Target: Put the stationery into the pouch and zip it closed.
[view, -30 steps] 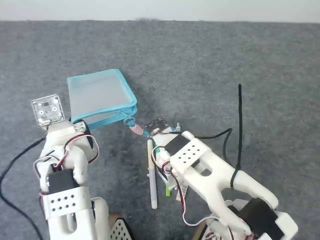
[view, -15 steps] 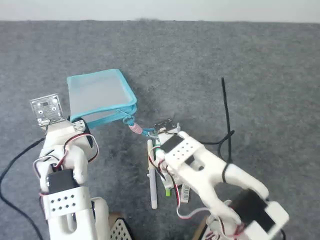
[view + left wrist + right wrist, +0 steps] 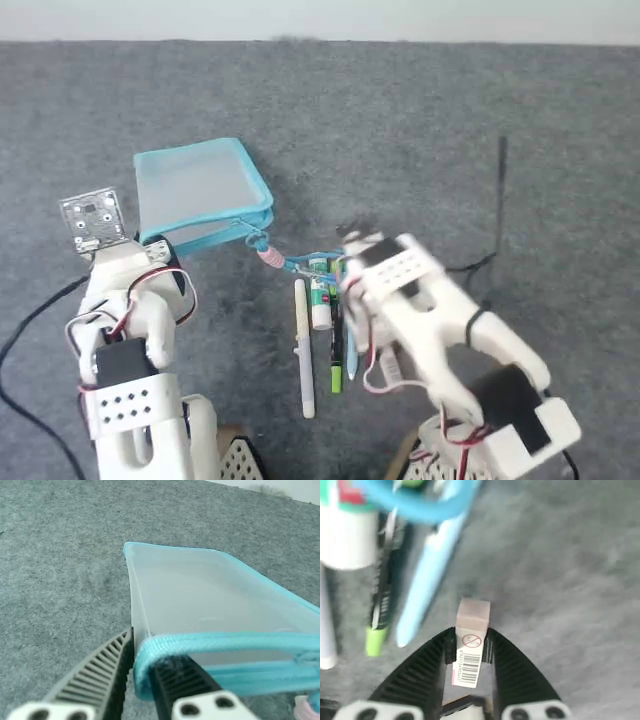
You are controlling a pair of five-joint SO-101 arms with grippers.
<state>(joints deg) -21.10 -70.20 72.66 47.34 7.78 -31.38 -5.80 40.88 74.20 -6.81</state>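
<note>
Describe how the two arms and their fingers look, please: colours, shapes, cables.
Both arms are white plastic with black motor blocks and plates dotted with holes. The left arm carries thin red, white and black wires and a square clear board near its wrist. The right arm has similar wires and a black cable. The fingers are dark, ribbed and tapered, on pale bases with screw holes.

1. You have one pouch (image 3: 200, 190): translucent, teal-trimmed, held partly raised at far left, its near corner pinched by the left gripper (image 3: 142, 680).
2. At centre you have a white pen (image 3: 304, 350), white tube (image 3: 320, 295), green-tipped black pen (image 3: 336, 345) and light blue pen (image 3: 350, 350), side by side.
3. Your eraser (image 3: 472, 612), in a barcoded sleeve, sits clamped in the right gripper (image 3: 471, 637).
</note>
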